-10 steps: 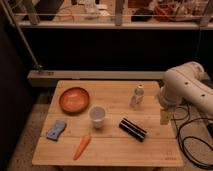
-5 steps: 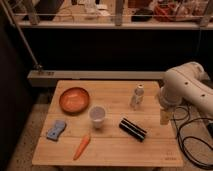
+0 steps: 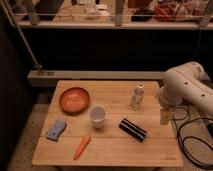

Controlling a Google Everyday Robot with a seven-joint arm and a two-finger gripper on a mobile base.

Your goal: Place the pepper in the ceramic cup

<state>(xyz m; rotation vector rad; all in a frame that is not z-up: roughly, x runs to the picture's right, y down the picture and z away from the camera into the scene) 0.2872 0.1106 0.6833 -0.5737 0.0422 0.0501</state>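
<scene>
Orange-red and tapered, the pepper lay flat on the wooden tabletop near the front edge, left of centre, set at a slant. Nothing touched it. The ceramic cup stood upright just behind it and slightly to the right, near but apart, with its mouth facing up. No contents could be made out inside.

A round orange bowl sat behind and to the left of the cup. A small blue item lay near the left edge, level with the cup. A dark cylindrical object lay on its side to the right of the cup. A small pale shaker stood upright further back, right of centre.

The white arm reached in from the right side. Its gripper hung pointing down over the right edge of the tabletop, to the right of the shaker and well apart from pepper and cup. The gripper was spread wide and held nothing.
</scene>
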